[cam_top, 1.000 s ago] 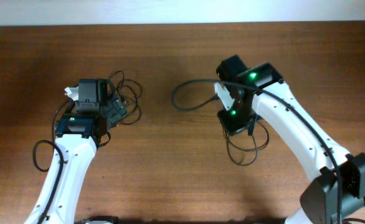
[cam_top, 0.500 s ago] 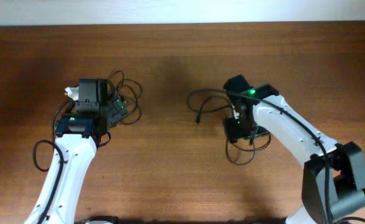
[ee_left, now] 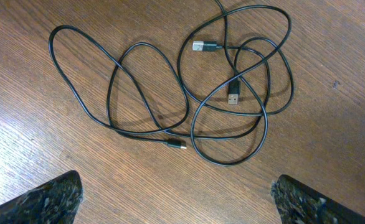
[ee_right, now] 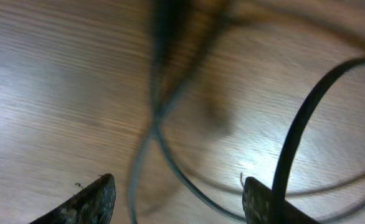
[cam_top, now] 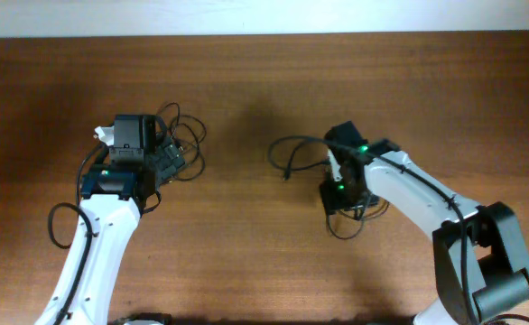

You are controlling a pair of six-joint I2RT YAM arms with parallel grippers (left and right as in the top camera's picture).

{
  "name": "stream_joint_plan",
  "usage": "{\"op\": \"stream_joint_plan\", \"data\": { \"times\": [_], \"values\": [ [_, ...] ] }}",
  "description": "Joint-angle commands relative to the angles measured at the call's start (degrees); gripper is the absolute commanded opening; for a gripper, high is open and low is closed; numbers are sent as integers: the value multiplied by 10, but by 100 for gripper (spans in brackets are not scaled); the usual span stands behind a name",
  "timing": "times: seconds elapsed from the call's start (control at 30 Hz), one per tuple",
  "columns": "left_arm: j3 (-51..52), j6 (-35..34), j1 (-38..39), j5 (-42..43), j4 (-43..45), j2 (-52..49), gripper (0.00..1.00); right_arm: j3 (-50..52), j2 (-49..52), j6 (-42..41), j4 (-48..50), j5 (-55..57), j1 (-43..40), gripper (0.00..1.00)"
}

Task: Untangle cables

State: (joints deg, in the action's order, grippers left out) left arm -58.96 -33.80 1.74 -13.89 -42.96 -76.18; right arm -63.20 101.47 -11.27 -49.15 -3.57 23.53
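Note:
A bunch of thin black cables (ee_left: 195, 106) lies in loose overlapping loops on the wooden table, with silver plug ends (ee_left: 199, 46) showing. My left gripper (ee_left: 179, 205) hovers over the table just short of them, open and empty. From overhead this bunch (cam_top: 185, 144) sits beside the left arm. Another black cable (cam_top: 292, 146) curves out to the left of the right arm, with more loops (cam_top: 346, 224) below it. My right gripper (ee_right: 176, 202) is low over the table and open. Blurred cable strands (ee_right: 170, 155) run between its fingers without being pinched.
The thicker black arm cable (ee_right: 298, 124) crosses the right side of the right wrist view. The left arm's own cable (cam_top: 59, 226) loops beside that arm. The table's back edge (cam_top: 264, 34) runs along the top.
My right gripper has gone from shut to open and dropped lower, nearer the front. The cable loop beside it has shifted right and come lower with the arm. The left arm is still.

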Motion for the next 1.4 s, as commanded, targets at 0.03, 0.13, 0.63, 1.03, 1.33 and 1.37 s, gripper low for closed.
{"op": "stream_joint_plan", "data": {
  "times": [0.03, 0.13, 0.63, 1.03, 1.33, 1.37],
  "values": [
    [3, 9, -4, 2, 1, -1, 99, 4, 10, 29, 37, 52, 39, 66],
    [3, 9, -4, 2, 1, -1, 99, 5, 37, 29, 56, 58, 40, 63],
    [3, 9, -4, 1, 5, -1, 99, -54, 48, 74, 46, -100, -24, 4],
    [1, 209, -172, 515, 85, -1, 95, -169, -53, 61, 161, -566, -114, 4],
    [1, 273, -418, 595, 38, -1, 99, -169, -52, -105, 564, -406, 63, 4],
    [1, 272, -419, 544, 25, -1, 99, -169, -52, -105, 585, -344, 87, 4]
  ]
}}
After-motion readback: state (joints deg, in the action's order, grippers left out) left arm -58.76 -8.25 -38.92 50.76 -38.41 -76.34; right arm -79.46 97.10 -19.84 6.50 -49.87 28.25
